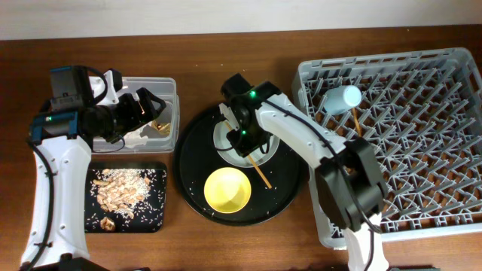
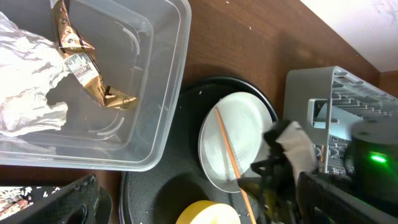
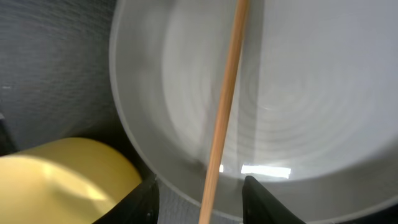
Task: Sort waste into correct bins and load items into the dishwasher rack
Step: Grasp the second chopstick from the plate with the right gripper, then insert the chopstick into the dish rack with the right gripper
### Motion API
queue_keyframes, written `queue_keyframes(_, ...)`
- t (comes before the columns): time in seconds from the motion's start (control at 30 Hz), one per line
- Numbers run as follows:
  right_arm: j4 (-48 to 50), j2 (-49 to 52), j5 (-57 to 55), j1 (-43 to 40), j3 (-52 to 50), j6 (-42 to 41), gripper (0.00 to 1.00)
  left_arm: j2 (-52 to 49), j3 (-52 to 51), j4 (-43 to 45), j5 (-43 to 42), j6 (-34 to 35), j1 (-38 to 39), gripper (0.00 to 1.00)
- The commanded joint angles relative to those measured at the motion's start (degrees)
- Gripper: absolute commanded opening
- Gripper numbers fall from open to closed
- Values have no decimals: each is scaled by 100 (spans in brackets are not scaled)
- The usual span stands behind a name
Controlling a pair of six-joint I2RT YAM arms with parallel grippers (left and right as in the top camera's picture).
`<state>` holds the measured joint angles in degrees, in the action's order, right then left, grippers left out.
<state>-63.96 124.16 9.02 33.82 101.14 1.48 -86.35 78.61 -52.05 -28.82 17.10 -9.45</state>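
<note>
My right gripper (image 1: 245, 141) is open just above the pale plate (image 1: 230, 137) on the round black tray. Its two fingers (image 3: 204, 194) straddle a thin wooden chopstick (image 3: 225, 106) that lies across the plate (image 3: 298, 93). The yellow bowl (image 1: 227, 190) stands on the same tray in front of the plate. My left gripper (image 1: 151, 108) is open and empty over the clear tub (image 1: 167, 84), which holds the white napkin (image 2: 25, 81) and the gold-brown wrapper (image 2: 87, 68). The blue cup (image 1: 343, 98) and a second chopstick (image 1: 355, 124) lie in the grey rack (image 1: 422, 150). The pink cup is out of view.
The shallow black tray (image 1: 154, 218) at the front left holds the beige food scraps (image 1: 120, 190). The large round black tray (image 1: 192, 162) sits between the tub and the rack. My right arm reaches across the rack's left edge.
</note>
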Motion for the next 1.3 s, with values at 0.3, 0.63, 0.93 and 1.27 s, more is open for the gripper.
queue_keyframes(0.3, -79, 407, -48, 33, 11, -48, 4, 66, 24, 9, 42, -50, -15, 100)
queue_keyframes(0.63, -1797, -1622, -92, -927, 684, 378, 4, 66, 24, 9, 39, -50, -15, 100)
queue_keyframes(0.93, -3093, -2011, -973, -3462, 236, 664, 4, 66, 24, 9, 39, -50, -15, 100)
queue_keyframes(1.27, -1740, -1965, -994, -4474, -1314, 669, 4, 66, 24, 9, 42, -50, -15, 100)
